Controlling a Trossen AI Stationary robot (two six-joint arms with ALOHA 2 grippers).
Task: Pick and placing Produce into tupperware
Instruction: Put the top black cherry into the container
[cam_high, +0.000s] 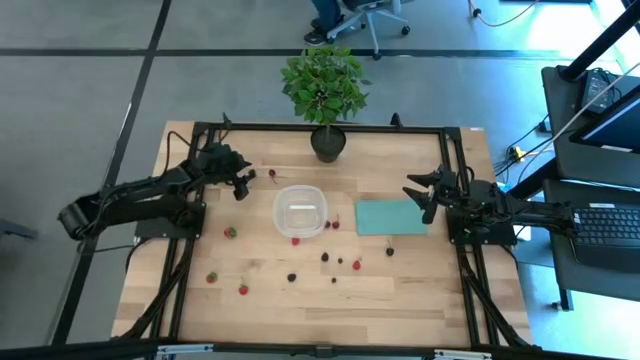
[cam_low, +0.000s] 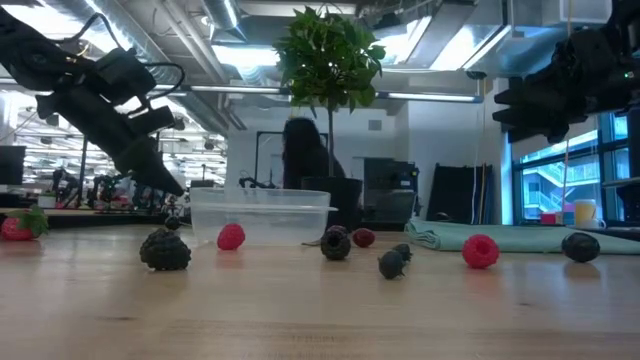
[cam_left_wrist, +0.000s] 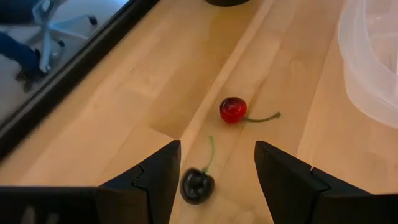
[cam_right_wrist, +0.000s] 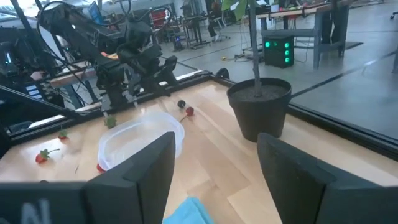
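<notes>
Left of centre in the high view, the open left gripper (cam_left_wrist: 212, 177) straddles a dark cherry (cam_left_wrist: 197, 185) on the bench (cam_high: 400, 290): light, round, bruisable, best pinched gently across its body.

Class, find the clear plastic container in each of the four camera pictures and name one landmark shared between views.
High view: tupperware at table centre.
Low view: tupperware left of centre, on the table.
Left wrist view: its rim at the right edge.
Right wrist view: tupperware lower left.
Shared landmark: potted plant, beside it.
</notes>
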